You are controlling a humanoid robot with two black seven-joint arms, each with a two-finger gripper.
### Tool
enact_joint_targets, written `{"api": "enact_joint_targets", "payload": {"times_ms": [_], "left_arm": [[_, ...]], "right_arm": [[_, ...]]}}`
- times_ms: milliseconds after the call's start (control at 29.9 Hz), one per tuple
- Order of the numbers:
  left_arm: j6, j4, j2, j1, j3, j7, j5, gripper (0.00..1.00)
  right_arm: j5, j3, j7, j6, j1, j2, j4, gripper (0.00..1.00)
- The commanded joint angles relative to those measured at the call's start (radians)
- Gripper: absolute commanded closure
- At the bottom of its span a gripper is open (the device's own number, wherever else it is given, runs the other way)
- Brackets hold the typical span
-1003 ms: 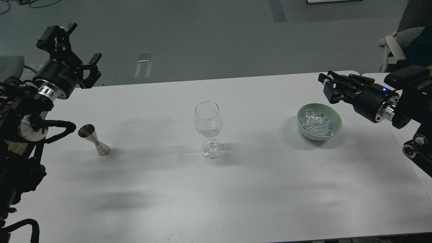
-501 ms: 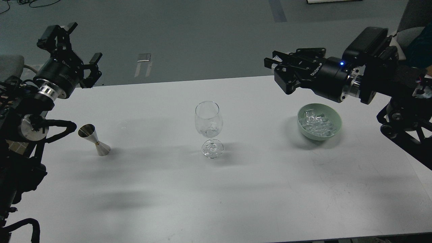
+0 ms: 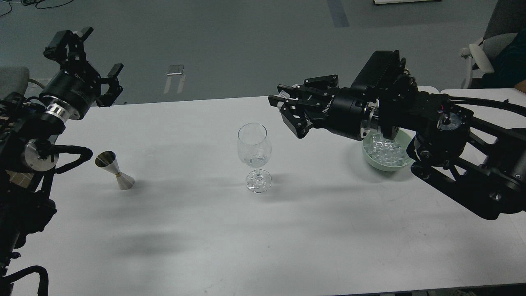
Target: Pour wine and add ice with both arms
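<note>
A clear stemmed wine glass (image 3: 254, 144) stands at the table's middle, with some clear bits low in its bowl. A green bowl (image 3: 369, 158) heaped with ice (image 3: 385, 150) sits to the right, partly hidden by my right arm. My right gripper (image 3: 282, 103) hovers just right of and above the glass rim, its fingers closed on a small pale piece that looks like an ice cube. My left gripper (image 3: 100, 51) is open and empty, raised over the table's far left edge. A steel jigger (image 3: 115, 171) stands below it.
The white table (image 3: 205, 230) ends close behind the glass. A grey office chair (image 3: 487, 51) and a second white table top (image 3: 472, 92) stand at the far right. My right arm's links stretch low over the table's right side.
My right gripper rose from beside the bowl and swept left to near the glass rim. The left arm, glass, jigger and bowl stayed put.
</note>
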State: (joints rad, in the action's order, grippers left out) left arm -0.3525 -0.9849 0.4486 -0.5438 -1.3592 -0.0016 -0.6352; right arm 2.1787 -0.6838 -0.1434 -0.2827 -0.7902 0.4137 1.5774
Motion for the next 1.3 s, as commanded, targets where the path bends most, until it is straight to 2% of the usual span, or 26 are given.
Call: {"api": "enact_joint_targets", "payload": {"times_ms": [0, 334, 836, 1270], "left_arm": [[0.000, 0.000, -0.004, 0.001, -0.003, -0.001, 0.000, 0.02], [0.001, -0.001, -0.008, 0.002, -0.011, -0.003, 0.002, 0.02], [0.001, -0.003, -0.008, 0.004, -0.014, -0.003, 0.002, 0.02], [0.000, -0.003, -0.014, 0.012, -0.014, -0.006, 0.002, 0.02]], "right_arm": [[0.003, 0.026, 0.001, -0.009, -0.001, -0.022, -0.002, 0.96], [0.003, 0.063, 0.008, -0.013, 0.008, -0.042, -0.028, 0.96], [0.003, 0.067, 0.013, -0.013, -0.001, -0.134, -0.122, 0.96], [0.003, 0.067, 0.015, -0.013, -0.003, -0.136, -0.154, 0.95]]}}
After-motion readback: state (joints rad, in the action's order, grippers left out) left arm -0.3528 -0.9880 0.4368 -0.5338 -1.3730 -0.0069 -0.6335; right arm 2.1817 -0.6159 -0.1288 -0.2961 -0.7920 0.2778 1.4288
